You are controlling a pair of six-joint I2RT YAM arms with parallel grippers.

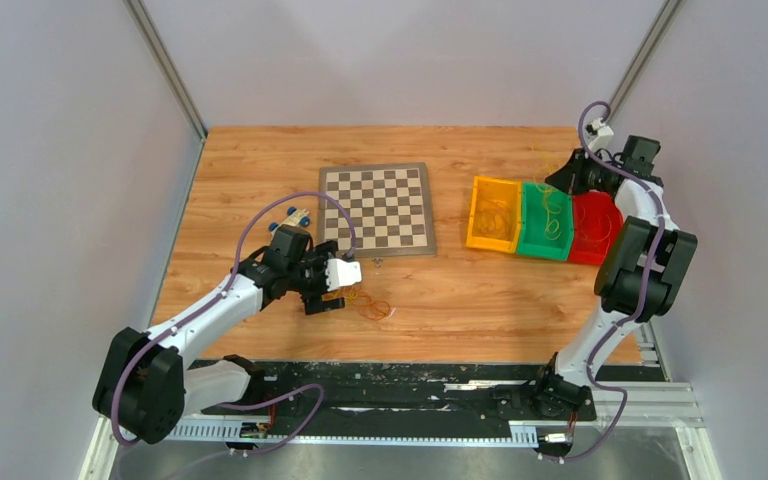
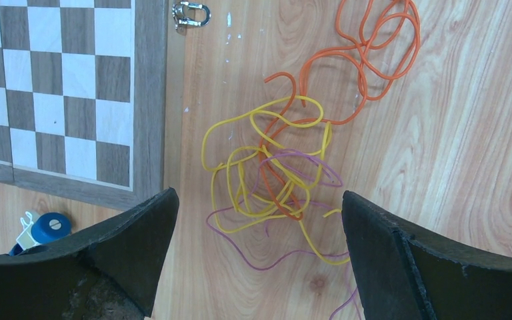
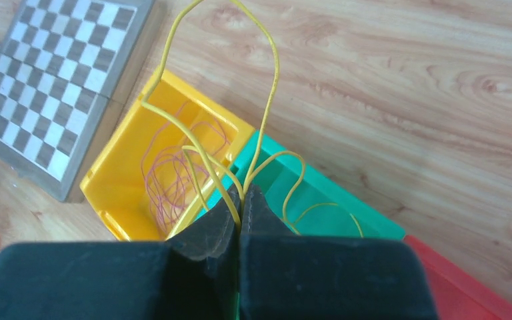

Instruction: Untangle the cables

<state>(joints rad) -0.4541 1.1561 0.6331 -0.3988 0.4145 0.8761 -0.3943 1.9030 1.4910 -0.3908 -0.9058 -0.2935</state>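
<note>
Yellow cable (image 3: 277, 67) in clamped right gripper (image 3: 240, 200); tangled cables (image 2: 273, 173) beneath spread left gripper (image 2: 259, 197).

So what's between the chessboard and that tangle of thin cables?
Just a bare strip of table separates the chessboard from the cables, clearest in the left wrist view.

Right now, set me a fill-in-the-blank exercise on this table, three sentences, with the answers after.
1. The cable pinched in the right claw is ____ in colour.
2. The left claw hangs ____ over the tangle on the table.
3. The green bin stands ____ the yellow bin and the red bin.

Missing words: yellow; open; between.
</note>
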